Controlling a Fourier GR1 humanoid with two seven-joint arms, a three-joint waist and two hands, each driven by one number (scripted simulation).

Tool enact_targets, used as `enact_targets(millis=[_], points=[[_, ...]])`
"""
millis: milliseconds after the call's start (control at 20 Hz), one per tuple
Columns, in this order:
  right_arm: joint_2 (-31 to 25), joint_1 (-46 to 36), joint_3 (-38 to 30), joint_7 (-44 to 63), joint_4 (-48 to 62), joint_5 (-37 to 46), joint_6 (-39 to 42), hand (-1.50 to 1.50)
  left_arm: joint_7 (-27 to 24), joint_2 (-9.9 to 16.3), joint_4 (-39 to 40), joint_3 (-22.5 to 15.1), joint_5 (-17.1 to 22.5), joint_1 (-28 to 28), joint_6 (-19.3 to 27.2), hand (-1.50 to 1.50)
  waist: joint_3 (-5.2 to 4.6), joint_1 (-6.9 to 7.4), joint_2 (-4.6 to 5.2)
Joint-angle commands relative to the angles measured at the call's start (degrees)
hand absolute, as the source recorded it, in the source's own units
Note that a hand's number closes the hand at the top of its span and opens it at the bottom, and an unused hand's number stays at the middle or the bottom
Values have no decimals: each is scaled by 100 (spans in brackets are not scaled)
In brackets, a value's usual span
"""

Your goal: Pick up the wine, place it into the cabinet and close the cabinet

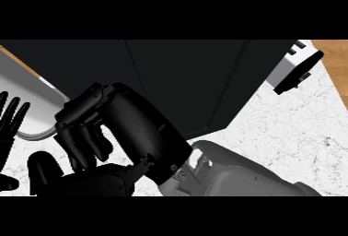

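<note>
My right hand (pixel 132 131) fills the middle of the view, its grey forearm (pixel 238 177) coming in from the lower right. Its fingers (pixel 85 138) curl down toward its own black thumb, which lies low at the left. The thumb's black rounded end (pixel 44 169) sticks out to the left. The black cabinet (pixel 190 78) stands just behind the hand; I cannot tell how its door stands. My left hand (pixel 9 120) rests at the left edge, fingers straight and pointing up.
A grey and black appliance (pixel 296 64) sits at the back right on the white marble counter (pixel 292 133). A pale grey basin rim (pixel 31 103) lies at the left, beside my left hand. Wooden surface shows at the far right top.
</note>
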Motion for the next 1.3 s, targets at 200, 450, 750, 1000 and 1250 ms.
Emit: enact_targets(millis=[200, 450, 750, 1000, 1250], points=[[44, -134, -1024, -613, 1301, -727, 670, 150, -86, -213, -36, 200, -281, 56, 48, -150, 7, -97, -1], [-14, 115, -1102, -839, 1527, -509, 830, 150, -116, -327, 188, 324, -401, 164, -302, -150, 7, -133, -13], [-94, -169, -1617, -1606, 2783, -374, 1461, 150, 377, -211, 453, 454, -163, -512, -196, -150, 6, -116, 15], [-428, -143, -1863, -1797, 3044, -408, 1821, 150, 278, -265, 176, 470, -277, -169, -242, -150, 8, -65, 17], [-567, 22, -1828, -2157, 3163, -284, 2028, 150, 89, -364, 432, 452, -427, -289, -400, -150, 1, -136, 41]])
